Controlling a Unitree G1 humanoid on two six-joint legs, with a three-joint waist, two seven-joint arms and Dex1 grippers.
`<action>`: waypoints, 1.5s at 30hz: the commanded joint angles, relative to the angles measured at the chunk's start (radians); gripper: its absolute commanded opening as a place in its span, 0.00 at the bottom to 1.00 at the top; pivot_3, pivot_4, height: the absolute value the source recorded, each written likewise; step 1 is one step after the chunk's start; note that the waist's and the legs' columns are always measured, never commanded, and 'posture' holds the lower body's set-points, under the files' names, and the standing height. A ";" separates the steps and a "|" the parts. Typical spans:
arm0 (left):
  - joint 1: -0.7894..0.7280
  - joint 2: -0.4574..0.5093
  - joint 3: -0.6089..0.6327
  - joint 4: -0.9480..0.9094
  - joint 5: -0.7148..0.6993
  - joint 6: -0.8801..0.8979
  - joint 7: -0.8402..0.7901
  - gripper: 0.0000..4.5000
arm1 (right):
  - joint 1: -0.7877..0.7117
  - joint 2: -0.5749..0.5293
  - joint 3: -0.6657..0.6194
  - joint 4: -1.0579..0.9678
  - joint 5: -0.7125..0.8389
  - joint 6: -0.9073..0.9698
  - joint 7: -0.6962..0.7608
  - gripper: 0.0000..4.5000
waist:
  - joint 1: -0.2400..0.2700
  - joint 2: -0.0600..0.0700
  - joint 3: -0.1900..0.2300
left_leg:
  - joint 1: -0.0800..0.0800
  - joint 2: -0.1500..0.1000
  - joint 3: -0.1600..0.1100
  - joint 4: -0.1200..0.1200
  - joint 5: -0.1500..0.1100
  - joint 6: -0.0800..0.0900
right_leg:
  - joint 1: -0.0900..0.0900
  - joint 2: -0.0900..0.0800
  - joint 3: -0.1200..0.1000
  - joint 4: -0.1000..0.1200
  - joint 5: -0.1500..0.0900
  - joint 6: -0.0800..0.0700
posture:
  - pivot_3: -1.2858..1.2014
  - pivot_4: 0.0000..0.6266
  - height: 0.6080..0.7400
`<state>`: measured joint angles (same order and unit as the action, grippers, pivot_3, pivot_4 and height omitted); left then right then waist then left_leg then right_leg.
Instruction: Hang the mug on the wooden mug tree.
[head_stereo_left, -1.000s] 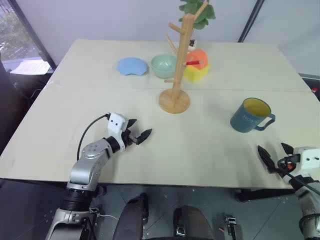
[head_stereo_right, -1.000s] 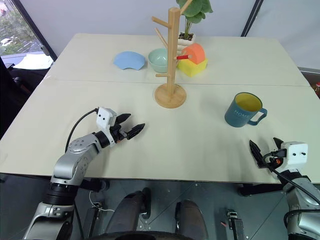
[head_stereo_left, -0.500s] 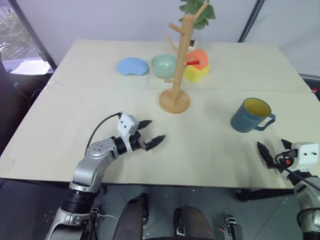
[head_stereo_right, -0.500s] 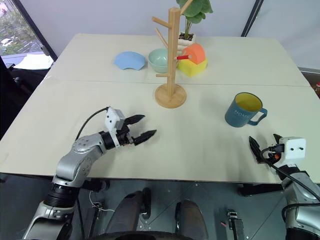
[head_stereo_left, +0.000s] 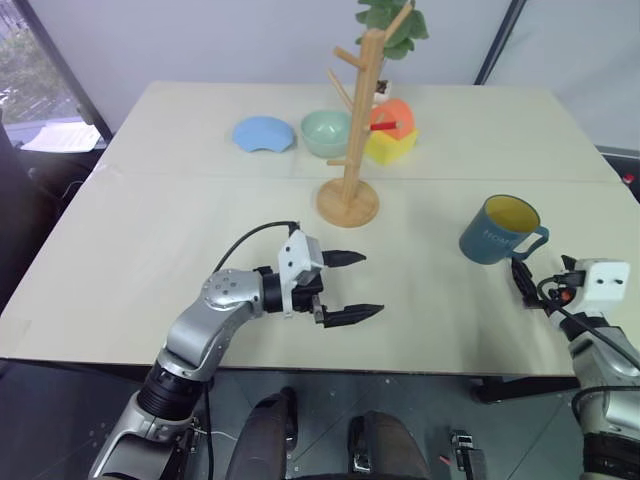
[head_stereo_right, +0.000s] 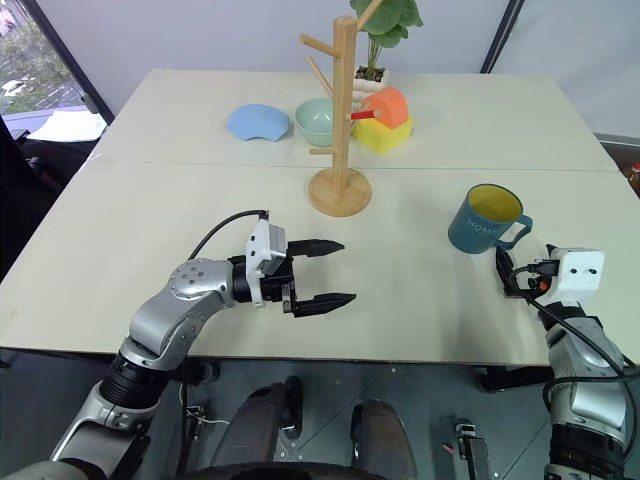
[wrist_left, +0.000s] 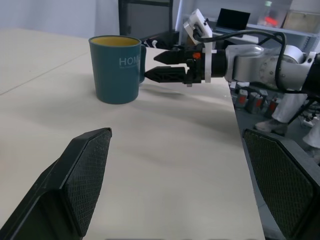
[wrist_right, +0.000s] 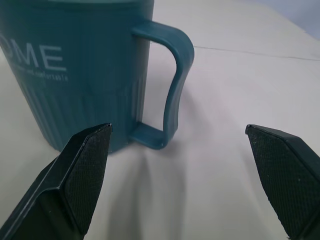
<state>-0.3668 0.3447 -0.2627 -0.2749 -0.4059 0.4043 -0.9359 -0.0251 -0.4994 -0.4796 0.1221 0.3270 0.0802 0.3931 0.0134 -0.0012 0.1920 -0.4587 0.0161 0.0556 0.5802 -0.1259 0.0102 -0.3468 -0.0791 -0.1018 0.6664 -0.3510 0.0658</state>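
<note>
The dark blue mug (head_stereo_left: 497, 231) with a yellow inside stands upright on the right side of the table, its handle (wrist_right: 172, 85) turned toward the near right. My right gripper (head_stereo_left: 543, 278) is open and level just in front of that handle, not touching it. In the right wrist view the handle lies between and beyond my fingers. The wooden mug tree (head_stereo_left: 352, 130) stands at the table's middle back with bare pegs. Over the near middle of the table my left gripper (head_stereo_left: 371, 284) is open and empty, pointing right toward the mug (wrist_left: 116, 67).
Behind the tree are a pale green bowl (head_stereo_left: 327, 130), a blue plate (head_stereo_left: 264, 131), a yellow and orange toy (head_stereo_left: 392, 133) and a potted plant (head_stereo_left: 392, 20). The table's front edge (head_stereo_left: 420, 372) runs just below both grippers.
My left gripper swung right toward the table's middle, rose a little and turned to point at the mug. My right gripper crept forward to the mug's handle.
</note>
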 joint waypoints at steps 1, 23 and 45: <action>-0.008 0.005 0.004 -0.045 -0.013 -0.013 -0.004 1.00 | -0.028 -0.019 -0.009 0.014 -0.012 -0.023 -0.013 0.98 | 0.000 0.000 0.000 | 0.000 0.000 0.000 0.000 0.000 0.000 | 0.000 0.000 0.000 0.000 0.000 0.000 | 0.52 0.24 1.00; -0.007 0.016 0.005 -0.057 -0.003 -0.018 0.009 1.00 | -0.162 -0.016 0.034 0.211 -0.043 -0.086 0.010 0.43 | 0.000 0.000 0.000 | 0.000 0.000 0.000 0.001 0.000 0.001 | 0.001 0.000 0.000 0.001 0.000 0.000 | 0.52 0.24 1.00; -0.062 0.098 0.239 0.093 -0.003 -0.130 0.085 1.00 | -0.650 -0.218 0.524 -0.131 -0.325 0.003 0.313 0.01 | -0.001 0.002 0.003 | 0.000 0.001 0.003 0.006 0.000 0.000 | -0.007 0.001 0.007 0.012 0.000 0.000 | 0.52 0.24 1.00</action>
<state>-0.4094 0.4351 -0.0630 -0.1687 -0.3927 0.2950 -0.8616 -0.6264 -0.7204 0.0250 -0.0230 0.0284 0.0827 0.6913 0.0126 0.0012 0.1947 -0.4597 0.0169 0.0582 0.5868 -0.1257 0.0102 -0.3544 -0.0787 -0.0953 0.6781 -0.3507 0.0661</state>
